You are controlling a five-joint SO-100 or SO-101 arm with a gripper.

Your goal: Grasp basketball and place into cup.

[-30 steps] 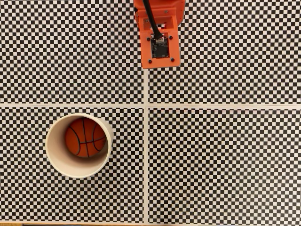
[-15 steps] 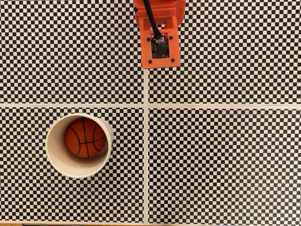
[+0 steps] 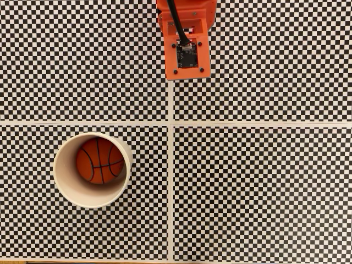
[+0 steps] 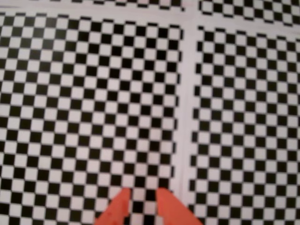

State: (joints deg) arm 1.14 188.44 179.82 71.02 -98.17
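the basketball point(image 3: 99, 160) sits inside the cup point(image 3: 62, 181), low against its pale wall and fully below the rim — by the look of it the placing is done. the cup stands upright on the checkered mat point(image 3: 264, 187), just below the mat's pale horizontal seam point(image 3: 258, 123) and to the seam crossing's lower left in the fixed view. the arm point(image 3: 186, 38) is well apart from the cup, up at the top edge beyond the seam. in the wrist view the gripper point(image 4: 140, 193) points at bare mat, its two orange fingertips point(image 4: 121, 202) close together with a narrow gap and nothing between them. what remains seems only to rest clear — any move should keep wide of the cup so it is not tipped.
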